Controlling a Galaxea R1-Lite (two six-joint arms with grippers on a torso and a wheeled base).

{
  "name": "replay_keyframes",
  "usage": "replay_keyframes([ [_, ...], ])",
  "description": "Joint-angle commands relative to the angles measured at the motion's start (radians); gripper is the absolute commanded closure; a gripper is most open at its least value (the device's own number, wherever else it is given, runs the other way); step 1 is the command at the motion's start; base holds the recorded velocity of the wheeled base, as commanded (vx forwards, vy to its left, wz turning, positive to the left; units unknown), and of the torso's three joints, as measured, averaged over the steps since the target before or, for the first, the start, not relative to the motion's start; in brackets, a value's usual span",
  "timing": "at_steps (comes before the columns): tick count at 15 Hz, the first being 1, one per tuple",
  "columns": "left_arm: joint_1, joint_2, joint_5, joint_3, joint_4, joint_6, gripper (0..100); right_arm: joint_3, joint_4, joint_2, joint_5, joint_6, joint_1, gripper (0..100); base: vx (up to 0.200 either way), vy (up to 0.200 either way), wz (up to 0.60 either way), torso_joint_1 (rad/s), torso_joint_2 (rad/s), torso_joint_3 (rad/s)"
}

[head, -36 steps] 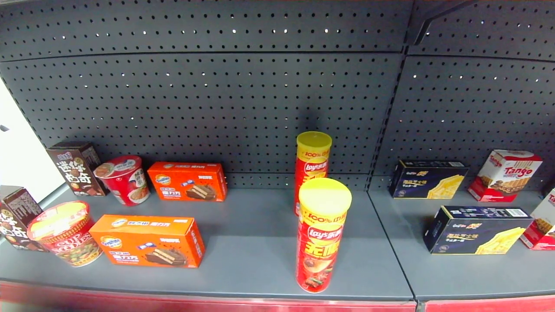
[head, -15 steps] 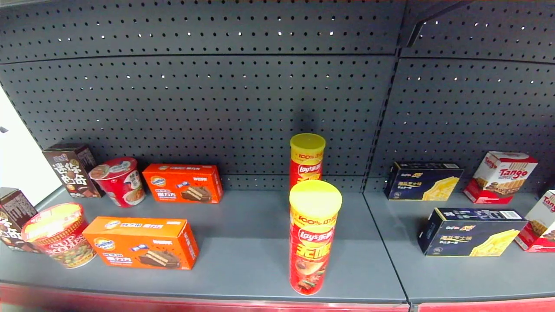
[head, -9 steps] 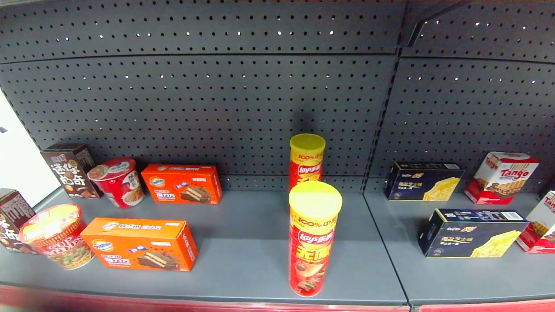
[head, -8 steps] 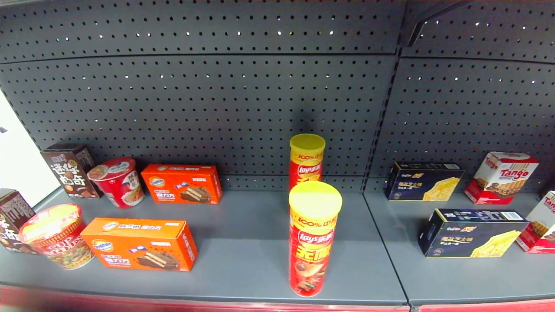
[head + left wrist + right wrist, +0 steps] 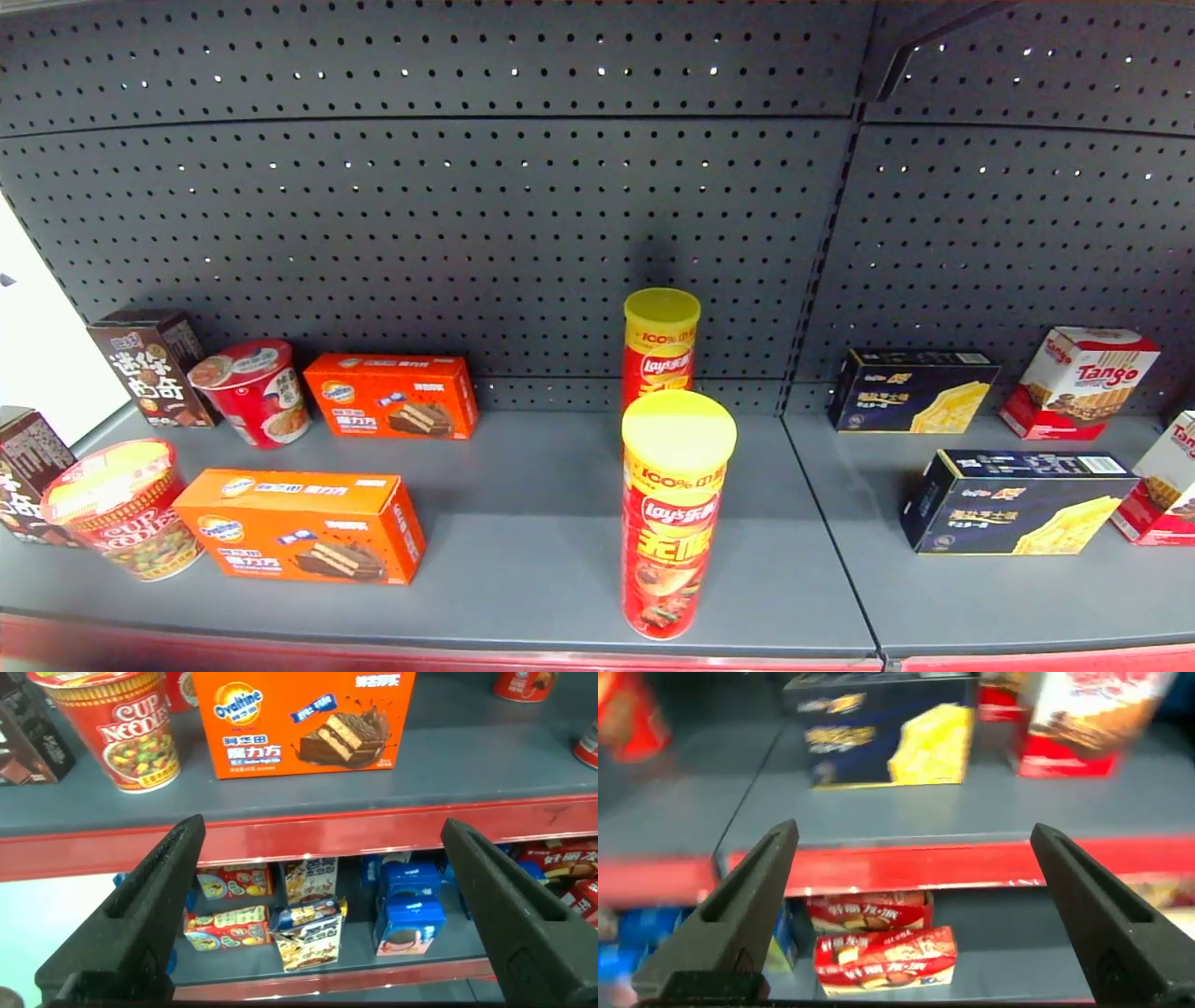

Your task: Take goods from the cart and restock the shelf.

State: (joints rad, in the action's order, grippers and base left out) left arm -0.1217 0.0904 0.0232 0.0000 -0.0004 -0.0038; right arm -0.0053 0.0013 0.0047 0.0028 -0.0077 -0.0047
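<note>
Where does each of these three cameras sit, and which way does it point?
Head view: on the robot's head, facing forward and down at the shelf.
Left wrist view: on the left wrist, looking past the open left gripper at the cup noodles and orange box.
Right wrist view: on the right wrist, looking past the open right gripper at the dark blue box.
Shared: head and left wrist views both show the orange box; head and right wrist, the dark blue box.
</note>
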Motion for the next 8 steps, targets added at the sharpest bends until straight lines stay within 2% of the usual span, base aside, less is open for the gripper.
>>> replay_keyframes([
  [1,-0.001,0.002,0.003,0.000,-0.001,-0.002,0,0.005,-0.003,0.001,0.020,-0.009,0.002,0,0.000,0.000,0.00,0.000,0.00,0.000],
  [8,0.001,0.002,0.001,0.000,-0.001,-0.004,0,0.005,-0.001,0.001,0.020,-0.006,0.003,0,0.000,0.000,0.00,0.000,0.00,0.000],
])
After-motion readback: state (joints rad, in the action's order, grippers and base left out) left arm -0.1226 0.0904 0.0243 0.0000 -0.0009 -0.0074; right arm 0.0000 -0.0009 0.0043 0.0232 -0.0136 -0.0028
